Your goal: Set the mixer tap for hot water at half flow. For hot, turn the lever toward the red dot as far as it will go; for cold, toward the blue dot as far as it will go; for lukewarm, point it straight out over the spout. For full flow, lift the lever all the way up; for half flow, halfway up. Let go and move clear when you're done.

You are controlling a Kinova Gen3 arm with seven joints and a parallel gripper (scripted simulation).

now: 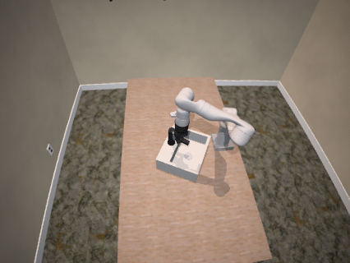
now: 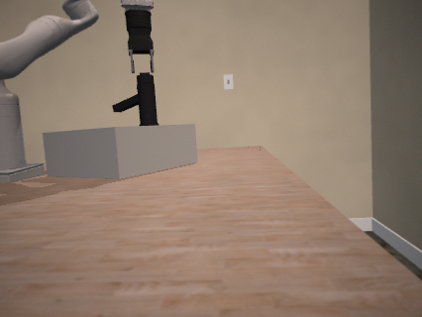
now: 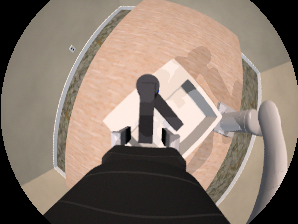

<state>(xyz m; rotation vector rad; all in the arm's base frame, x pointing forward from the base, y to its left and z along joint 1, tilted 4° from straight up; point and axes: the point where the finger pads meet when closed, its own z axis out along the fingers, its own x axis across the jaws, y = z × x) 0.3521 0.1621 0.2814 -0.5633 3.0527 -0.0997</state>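
In the exterior view's upper left, my black two-finger pincer [image 2: 141,65] hangs wide and empty just above the black mixer tap [image 2: 147,99], which stands on the grey box-shaped basin [image 2: 119,151]. I judge this the retreat; next, rise further and move clear.

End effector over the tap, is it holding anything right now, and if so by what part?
Nothing is held. The end effector is open, its fingers hanging just above the top of the black mixer tap on the sink.
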